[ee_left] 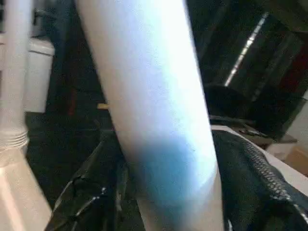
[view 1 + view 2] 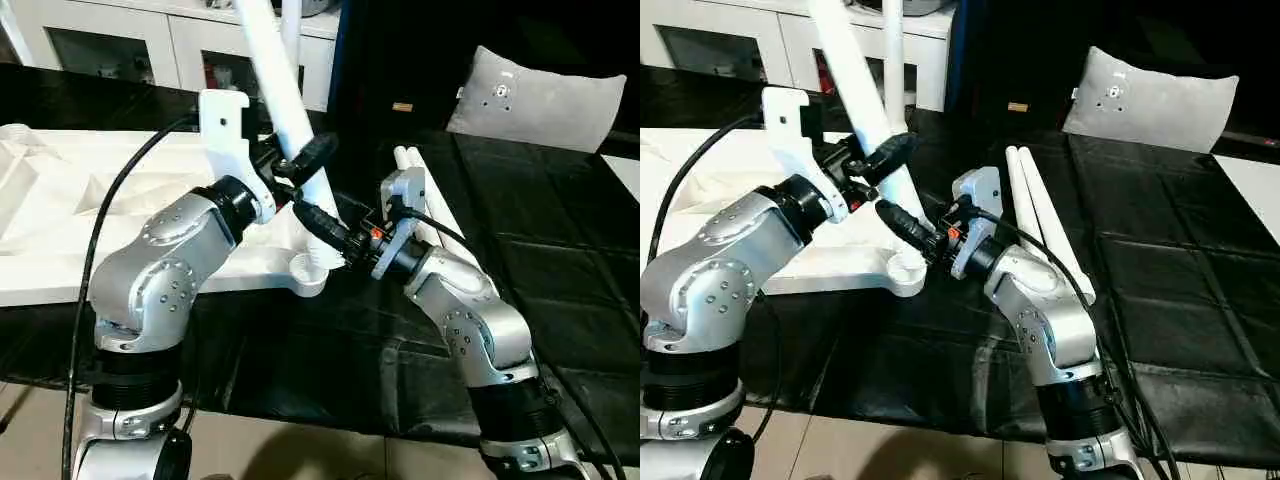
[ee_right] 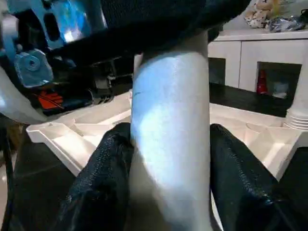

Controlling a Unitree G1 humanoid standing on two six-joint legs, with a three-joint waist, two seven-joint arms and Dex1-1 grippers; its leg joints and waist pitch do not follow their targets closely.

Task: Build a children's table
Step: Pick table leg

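The white table top (image 2: 60, 200) lies underside up on the black surface. A long white leg (image 2: 283, 85) leans tilted over its near right corner socket (image 2: 306, 272). My left gripper (image 2: 302, 160) is shut on this leg at mid-height, the fingers (image 1: 260, 178) wrapping it. Just below, my right gripper (image 2: 322, 228) is shut on the same leg (image 3: 171, 144) near its lower end and hides where that end meets the socket. A second leg (image 2: 291, 30) stands upright in a far corner. Two more legs (image 2: 1040, 215) lie side by side to the right.
A grey-white pillow (image 2: 535, 100) rests at the back right of the black quilted surface (image 2: 560, 280). A white cabinet with glass doors (image 2: 120, 45) stands behind. The floor (image 2: 300, 455) shows along the near edge.
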